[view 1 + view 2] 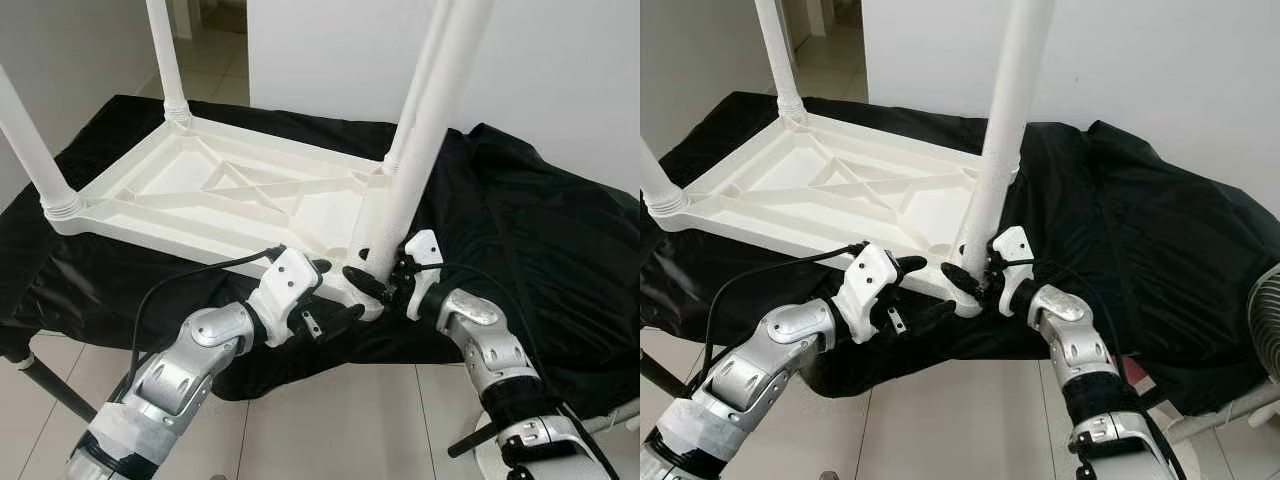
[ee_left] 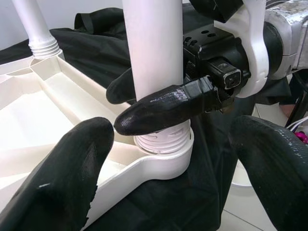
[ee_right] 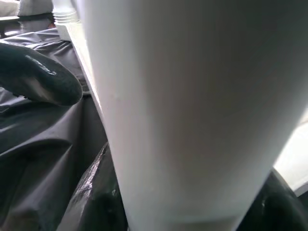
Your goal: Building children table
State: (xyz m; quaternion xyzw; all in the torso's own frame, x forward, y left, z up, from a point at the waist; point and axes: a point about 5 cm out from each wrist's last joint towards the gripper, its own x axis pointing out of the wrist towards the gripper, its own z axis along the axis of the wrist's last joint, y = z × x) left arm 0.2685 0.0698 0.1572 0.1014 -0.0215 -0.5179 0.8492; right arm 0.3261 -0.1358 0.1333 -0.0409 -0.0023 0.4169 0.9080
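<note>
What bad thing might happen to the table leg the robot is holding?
1. The right gripper grips the near leg low down, just above its threaded socket. The leg is long, so it might lean and its threads might jam.
2. The left gripper is open and holds nothing, so the upside-down tabletop might slide on the black cloth if the leg is twisted.

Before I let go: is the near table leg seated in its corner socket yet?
Partly: the leg stands in the socket, threads still showing. Right gripper grips it.
</note>
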